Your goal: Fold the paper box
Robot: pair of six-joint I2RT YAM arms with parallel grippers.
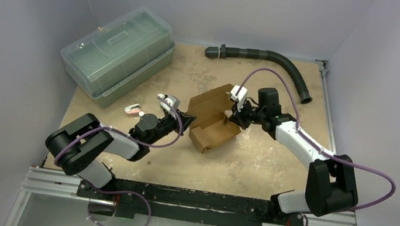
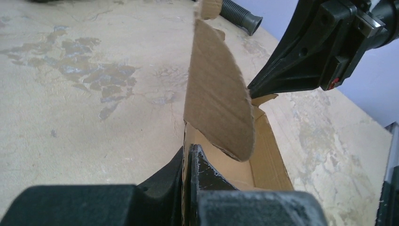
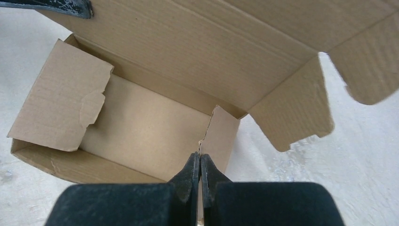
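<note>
left tool [image 2: 189, 157] on paper box [image 2: 217, 96], mouth upward

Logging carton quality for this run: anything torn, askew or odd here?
Yes: the paper box has an inner end flap, on the left in the right wrist view, with a ragged, creased edge instead of a clean cut. It looks torn or crushed.

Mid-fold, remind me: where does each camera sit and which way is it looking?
Top external: above and behind the bases, looking down on the table; left arm and right arm show whole, meeting at the paper box.
Left wrist: looks past its own shut fingers across the box toward the right gripper.
Right wrist: looks past its own shut fingers down into the box.
Shared: both wrist views show the box's inside.
</note>
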